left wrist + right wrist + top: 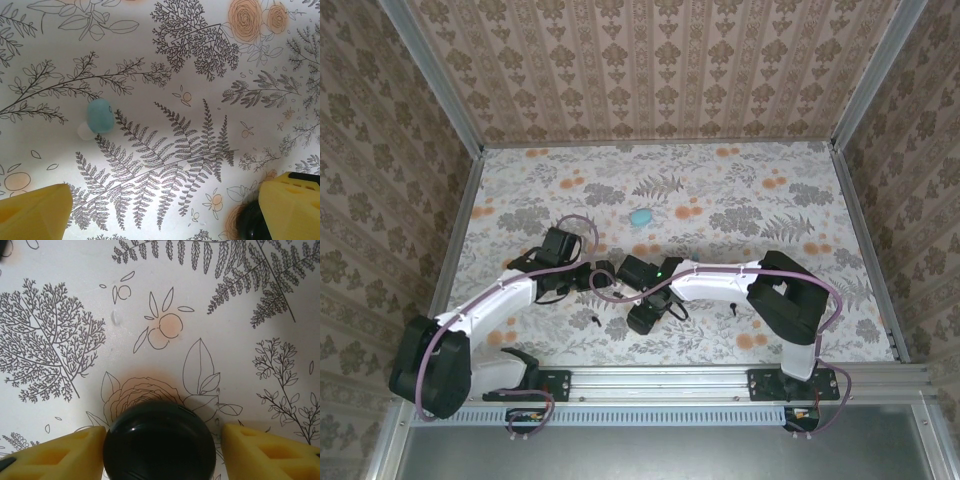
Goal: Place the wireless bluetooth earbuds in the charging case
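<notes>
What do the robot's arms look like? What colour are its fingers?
The left arm and the right arm are both white tubes joined by chunky black joints. A purple cable loops along each one. A small green light glows near the right arm's wrist. The fingers are bright yellow, blocky plastic with hollow pockets.

turquoise earbud (100, 115) lies on the floral tablecloth (200, 75) — yellow fingers (32, 212) spread wide below.

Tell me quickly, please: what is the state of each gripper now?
Left gripper: open, holding nothing.
Right gripper: open, its fingers on either side of the black round case, not yet clamped on it.
</notes>
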`<action>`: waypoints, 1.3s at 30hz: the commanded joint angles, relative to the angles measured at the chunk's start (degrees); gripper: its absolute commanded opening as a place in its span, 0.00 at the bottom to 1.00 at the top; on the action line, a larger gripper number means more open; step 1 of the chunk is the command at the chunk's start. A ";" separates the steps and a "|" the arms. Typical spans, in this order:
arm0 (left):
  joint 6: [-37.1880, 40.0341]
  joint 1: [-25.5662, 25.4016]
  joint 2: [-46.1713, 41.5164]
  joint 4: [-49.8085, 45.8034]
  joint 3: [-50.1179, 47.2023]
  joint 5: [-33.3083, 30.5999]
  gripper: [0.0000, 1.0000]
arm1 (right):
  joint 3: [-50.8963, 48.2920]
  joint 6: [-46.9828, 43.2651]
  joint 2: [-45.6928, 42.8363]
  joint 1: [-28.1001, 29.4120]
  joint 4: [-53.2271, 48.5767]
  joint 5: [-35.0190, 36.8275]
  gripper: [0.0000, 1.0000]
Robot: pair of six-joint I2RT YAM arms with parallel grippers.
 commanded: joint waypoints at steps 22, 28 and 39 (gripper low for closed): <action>-2.32 12.63 -4.68 3.04 -0.48 19.33 0.95 | -9.87 3.15 -8.54 0.28 2.27 1.81 0.45; -3.13 15.44 -6.91 3.06 0.51 29.52 0.84 | -8.18 0.91 -14.99 -2.06 2.07 1.33 0.43; -9.69 5.78 -8.01 7.71 6.81 38.26 0.78 | -5.69 -4.43 -29.69 -6.48 5.41 -2.94 0.41</action>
